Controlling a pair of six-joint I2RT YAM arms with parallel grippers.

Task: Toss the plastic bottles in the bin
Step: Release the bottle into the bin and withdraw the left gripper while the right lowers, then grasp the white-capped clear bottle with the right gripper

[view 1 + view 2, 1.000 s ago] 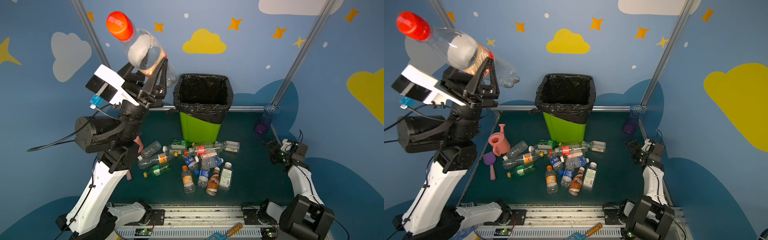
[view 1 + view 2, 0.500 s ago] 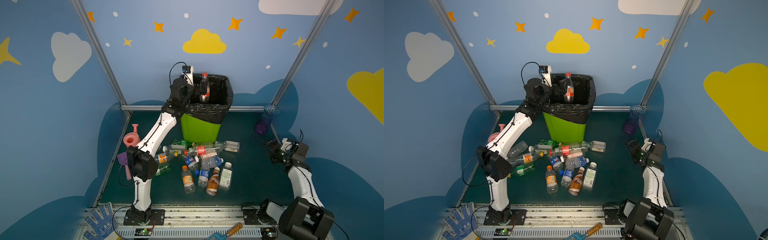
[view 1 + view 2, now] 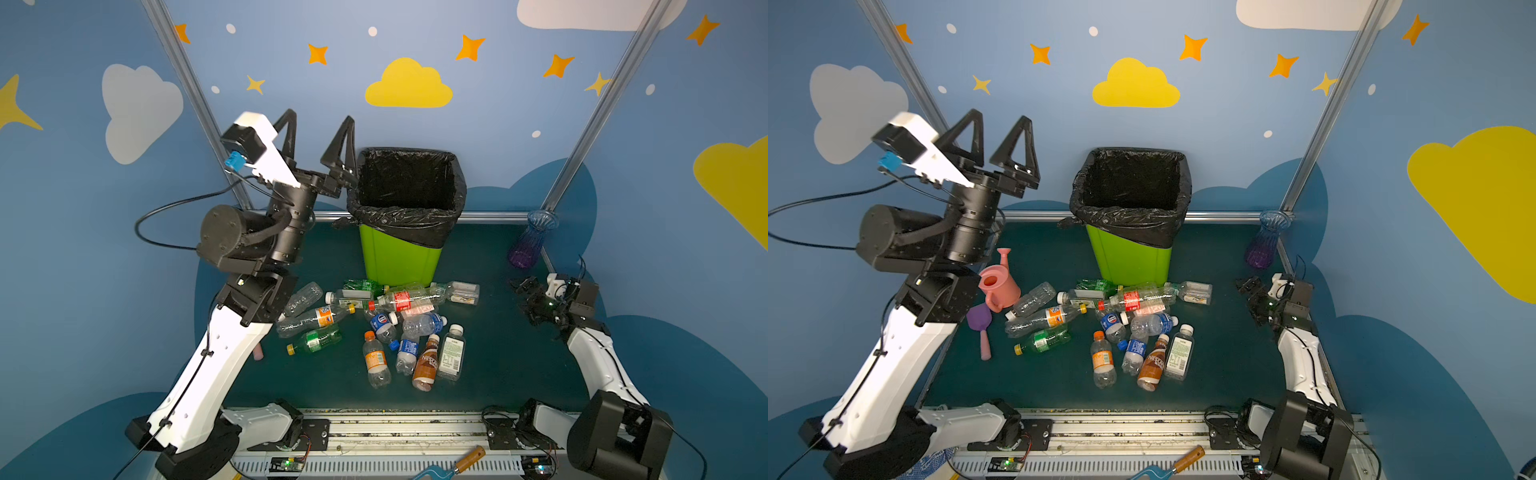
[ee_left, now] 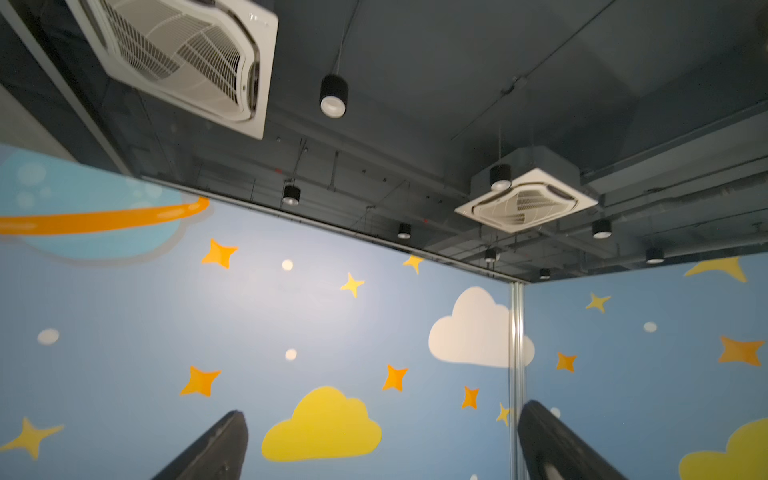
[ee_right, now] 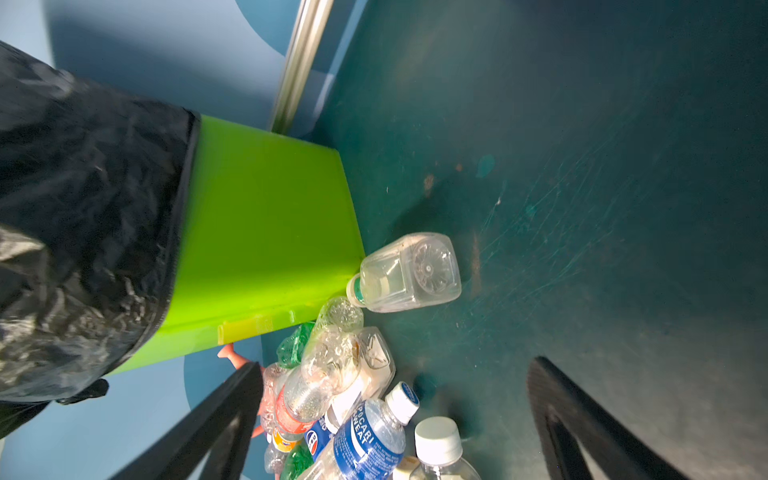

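A top view showed the pink watering can (image 3: 995, 286) beside the left arm, while the left wrist view held nothing but wall and ceiling past its fingers (image 4: 208, 449). The left gripper (image 3: 320, 116) pointed upward beside the rim of the bin (image 3: 399, 257), jaws spread wide and empty. The right gripper (image 3: 524, 296) sat low near the right edge of the table (image 3: 490, 357), equally wide and empty, facing the plastic bottles (image 3: 395, 328) heaped just before the bin.
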